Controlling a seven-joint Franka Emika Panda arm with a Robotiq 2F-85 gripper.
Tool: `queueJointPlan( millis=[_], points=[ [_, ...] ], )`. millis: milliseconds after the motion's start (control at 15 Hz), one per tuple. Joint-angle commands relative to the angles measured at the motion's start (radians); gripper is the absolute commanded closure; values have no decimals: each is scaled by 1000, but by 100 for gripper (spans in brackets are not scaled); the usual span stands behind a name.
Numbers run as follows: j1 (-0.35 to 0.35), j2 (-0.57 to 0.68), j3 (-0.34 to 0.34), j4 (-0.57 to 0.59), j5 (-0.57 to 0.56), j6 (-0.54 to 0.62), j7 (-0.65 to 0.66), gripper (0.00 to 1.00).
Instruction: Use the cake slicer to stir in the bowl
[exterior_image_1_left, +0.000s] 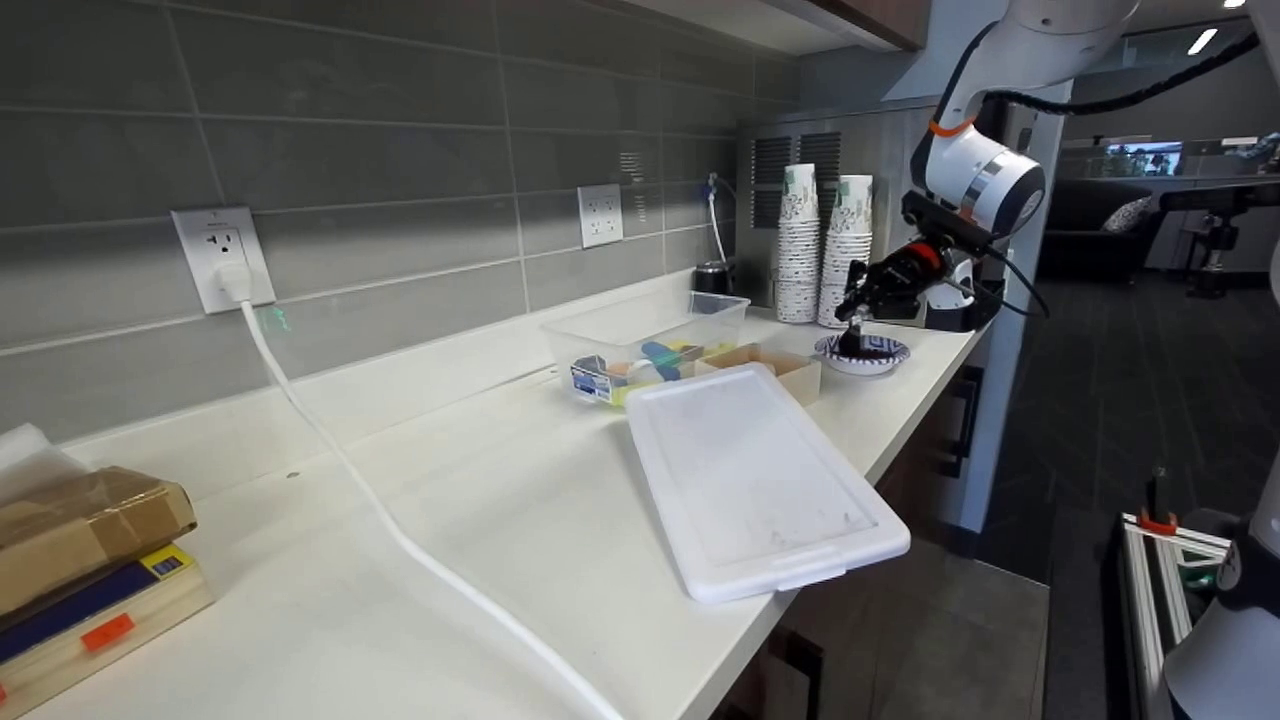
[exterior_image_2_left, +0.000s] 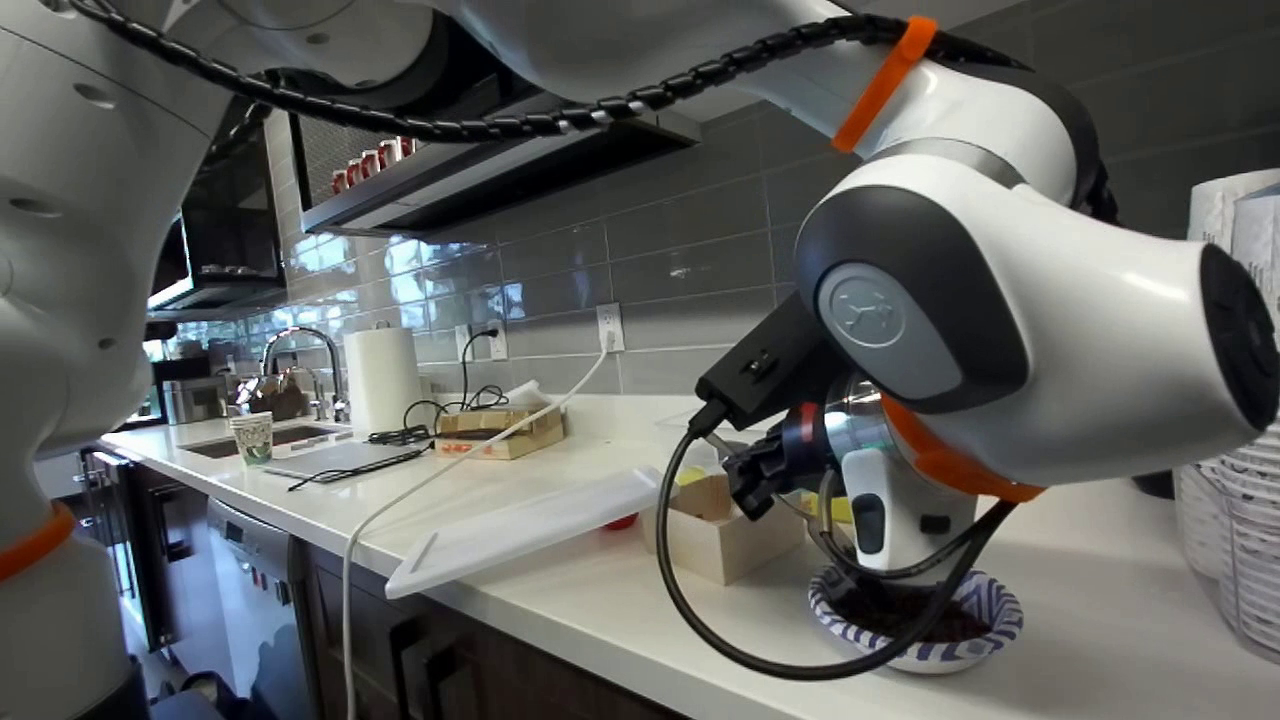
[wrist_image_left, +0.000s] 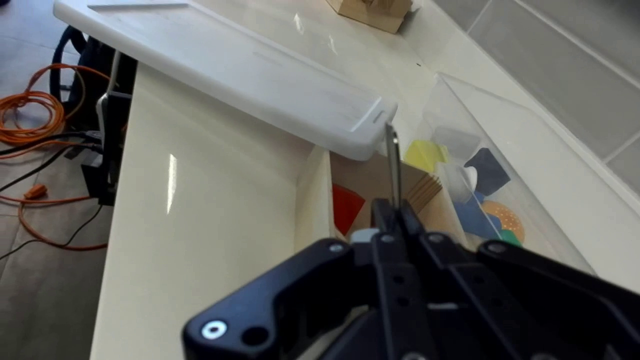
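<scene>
My gripper (wrist_image_left: 395, 204) is shut on the metal handle of the cake slicer (wrist_image_left: 393, 167), which sticks up from between the fingertips in the wrist view. In an exterior view the slicer's dark lower end (exterior_image_1_left: 851, 342) reaches down into the bowl (exterior_image_1_left: 866, 367), a shallow round one with a blue-and-white patterned rim. Dark reddish-brown contents show inside the bowl (exterior_image_2_left: 945, 655) in an exterior view, where the arm and a cable cover part of it. Above the bowl, the gripper (exterior_image_1_left: 853, 300) is tilted. The bowl is out of the wrist view.
Beside the bowl stand an open wooden box (exterior_image_2_left: 725, 540) and a clear bin (exterior_image_1_left: 600, 345) of toys. A white tray (exterior_image_1_left: 760, 470) leans on the box and overhangs the counter edge. Tall cup stacks (exterior_image_1_left: 798, 270) stand behind the bowl. A white cord (exterior_image_1_left: 430, 560) crosses the counter.
</scene>
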Motion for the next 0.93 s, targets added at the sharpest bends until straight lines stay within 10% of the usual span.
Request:
queueJointPlan(
  millis=[0,867],
  points=[
    [-26,31,13,52,-12,-49,56,99],
    [-72,31,15,97,-56,-161,123,99]
  ],
)
